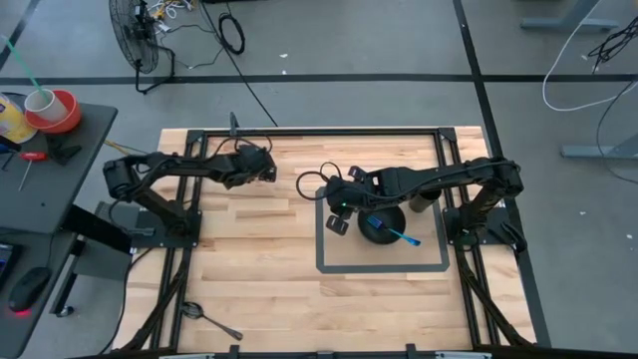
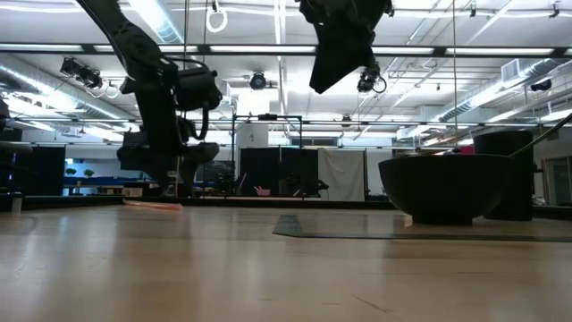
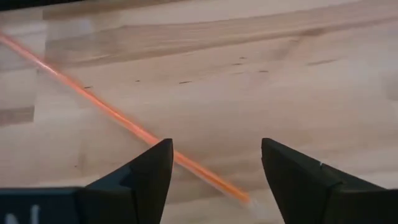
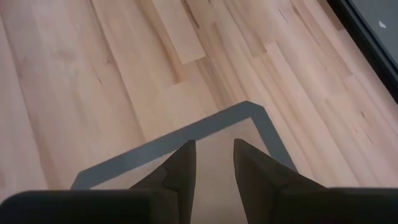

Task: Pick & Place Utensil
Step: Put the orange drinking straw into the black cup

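A thin orange stick [image 3: 118, 115] lies flat on the wooden table, and in the low view the orange stick [image 2: 152, 205] shows just under my left gripper. My left gripper [image 3: 214, 155] hangs low over it, open, with one finger on each side of the stick's near end; I cannot tell if they touch. In the high view my left gripper [image 1: 267, 168] is left of the table's centre. My right gripper [image 1: 339, 211] hovers, open by a narrow gap [image 4: 214, 146], over a corner of the grey taped rectangle [image 4: 186, 137]. A blue utensil [image 1: 404, 235] rests in the black bowl [image 1: 371, 235].
A black cup [image 1: 421, 199] stands behind the bowl, by the right arm. The bowl [image 2: 447, 188] sits inside the taped rectangle [image 1: 324, 249]. A metal spoon [image 1: 214, 321] lies near the table's near left corner. Bare wood lies between the two grippers.
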You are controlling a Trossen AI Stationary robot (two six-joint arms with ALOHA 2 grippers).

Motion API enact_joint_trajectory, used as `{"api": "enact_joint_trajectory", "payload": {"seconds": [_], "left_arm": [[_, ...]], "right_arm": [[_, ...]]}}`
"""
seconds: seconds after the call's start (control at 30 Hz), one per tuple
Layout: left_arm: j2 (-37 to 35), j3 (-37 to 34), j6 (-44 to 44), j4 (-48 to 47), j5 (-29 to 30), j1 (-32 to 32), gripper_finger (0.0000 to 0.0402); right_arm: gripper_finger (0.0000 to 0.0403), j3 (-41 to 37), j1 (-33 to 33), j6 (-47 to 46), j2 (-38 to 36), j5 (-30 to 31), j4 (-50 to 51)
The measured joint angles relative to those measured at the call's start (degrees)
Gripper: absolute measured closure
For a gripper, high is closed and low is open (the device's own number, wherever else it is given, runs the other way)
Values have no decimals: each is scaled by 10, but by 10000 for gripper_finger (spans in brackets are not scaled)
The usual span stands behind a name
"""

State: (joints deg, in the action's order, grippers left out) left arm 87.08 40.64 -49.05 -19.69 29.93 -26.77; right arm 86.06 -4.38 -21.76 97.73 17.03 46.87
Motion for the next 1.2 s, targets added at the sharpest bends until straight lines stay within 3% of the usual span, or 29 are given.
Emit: {"api": "enact_joint_trajectory", "payload": {"seconds": [0.17, 0.43, 0.9, 1.2], "left_arm": [[22, 0, -62, -15, 17, -2, 167], [52, 0, -74, -16, 37, 0, 203], [99, 1, -150, -15, 65, 36, 207], [99, 1, -181, -15, 63, 67, 265]], "right_arm": [[293, 0, 0, 3, 0, 0, -9], [293, 0, 0, 14, 0, 0, -13], [293, 0, 1, 15, 0, -1, -26], [293, 0, 1, 19, 0, -1, -28]]}}
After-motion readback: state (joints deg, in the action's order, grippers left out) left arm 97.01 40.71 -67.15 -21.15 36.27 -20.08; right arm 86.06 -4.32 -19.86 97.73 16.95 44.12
